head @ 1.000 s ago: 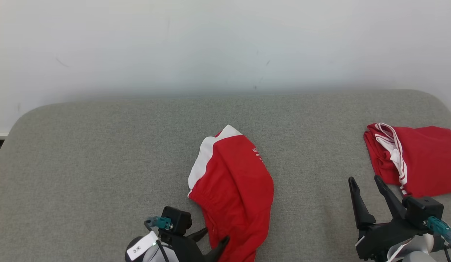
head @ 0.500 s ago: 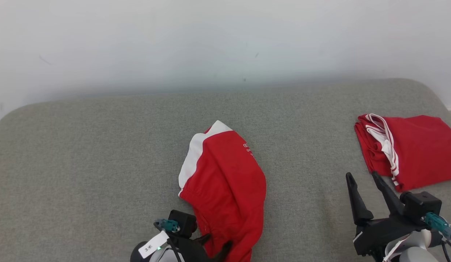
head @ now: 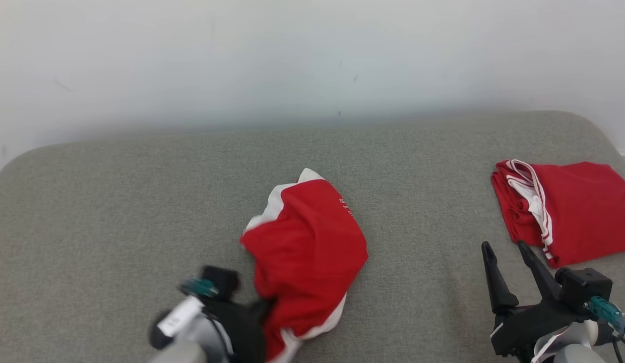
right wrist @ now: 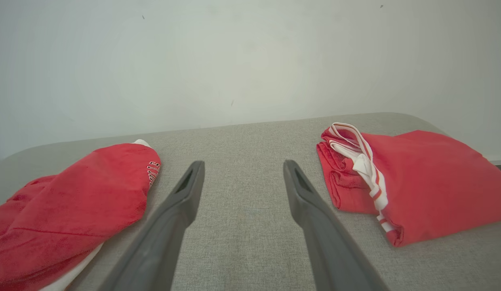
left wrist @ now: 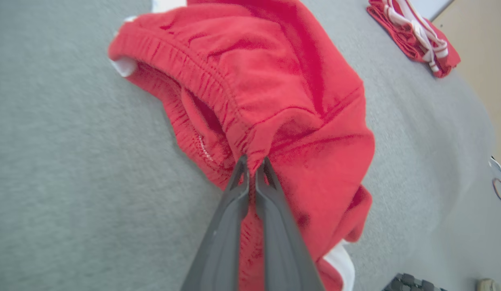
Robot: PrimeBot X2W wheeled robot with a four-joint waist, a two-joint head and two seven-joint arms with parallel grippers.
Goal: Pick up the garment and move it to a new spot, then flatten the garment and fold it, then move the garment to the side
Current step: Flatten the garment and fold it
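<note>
In the head view, your left gripper (head: 262,308) is buried in the near edge of the red garment (head: 307,237). The garment is a crumpled heap with white panels (head: 272,206), bunched just ahead of the gripper on the grey cushion (head: 116,201). Your right gripper (head: 505,248) stands spread and holds nothing. A second folded red garment (head: 579,212) lies just beyond it to its right.

In the left wrist view, the fingers (left wrist: 230,226) are clamped together on a pinch of the gathered elastic waistband (left wrist: 186,60), and cloth drapes away past the tips.

In the right wrist view, the garment lies off to the left of the parted fingers, with small white lettering (right wrist: 152,171) at its edge.
</note>
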